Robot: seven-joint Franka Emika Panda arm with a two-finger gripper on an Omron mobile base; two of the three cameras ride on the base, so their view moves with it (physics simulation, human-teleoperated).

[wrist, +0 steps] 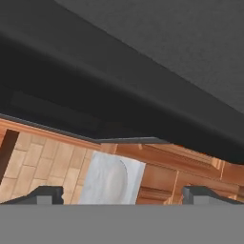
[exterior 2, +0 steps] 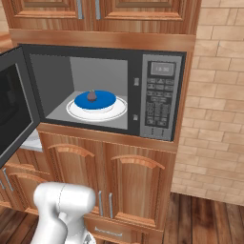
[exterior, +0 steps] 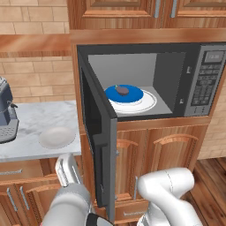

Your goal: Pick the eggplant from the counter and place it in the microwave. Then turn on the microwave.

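A: Microwave (exterior: 176, 75), centre frame, door (exterior: 99, 145) swung wide; inside, a white turntable (exterior 2: 97, 110) carrying a blue plate (exterior 2: 102, 101).
B: Eggplant (exterior 2: 92, 96)?
A: On that plate. Looks small, light, firm, smooth-skinned, probably slippery; grip across its middle.
B: Fingers (wrist: 121, 194)?
A: Spread wide, nothing between them.

Dark purple-grey eggplant (exterior: 122, 90), blue plate (exterior: 132, 94)

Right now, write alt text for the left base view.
The eggplant lies on a blue plate inside the open microwave, door swung left. A pale bowl sits on the counter beside a coffee machine.
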